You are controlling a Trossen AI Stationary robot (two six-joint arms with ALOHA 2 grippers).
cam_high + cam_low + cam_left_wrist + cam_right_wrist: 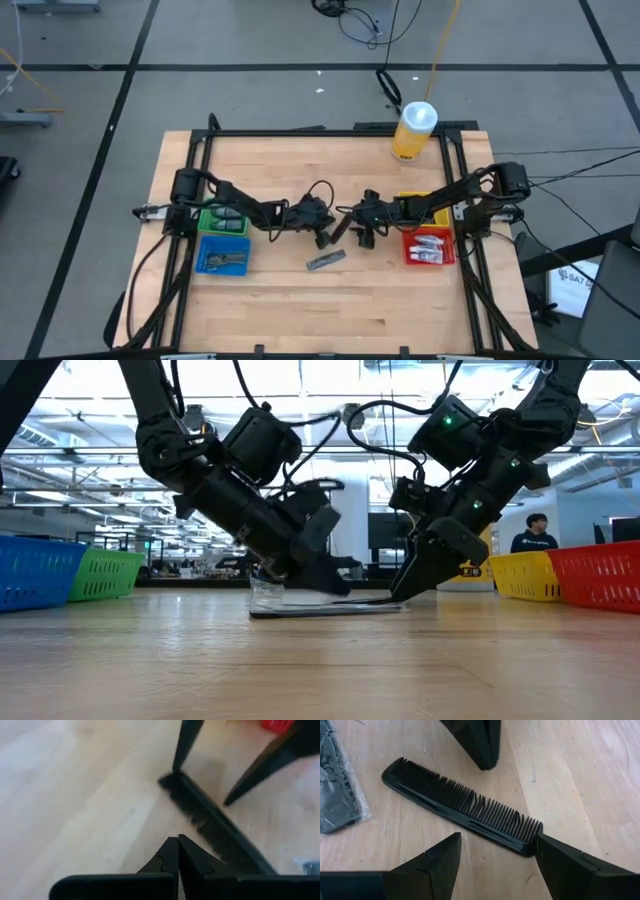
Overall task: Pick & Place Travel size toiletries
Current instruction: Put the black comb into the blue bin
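Note:
A black comb [460, 805] lies flat on the wooden table [300, 310] at its middle [338, 228]. My right gripper [495, 855] stands open over one end of it, having come slanting in from the table's right. My left gripper [178, 845] is shut, and its tips [482, 755] hang by the comb's toothed side. A second comb in a clear wrapper [337, 785] rests flat on the table nearer the front edge [326, 260]. My right gripper has one fingertip [547, 850] against the comb's end [529, 845]; the other finger [440, 857] stands apart from the comb's back. The fingers slant down from the table's right, and the comb stays flat on the wood. My left gripper: I cannot tell whether its shut tips touch the comb.
A green bin [222, 220] and a blue bin [222, 254] sit at the left, a yellow bin [412, 203] and a red bin [430, 246] with white tubes at the right. A yellow bottle [413, 130] stands at the far edge. The near half of the table is mostly bare wood.

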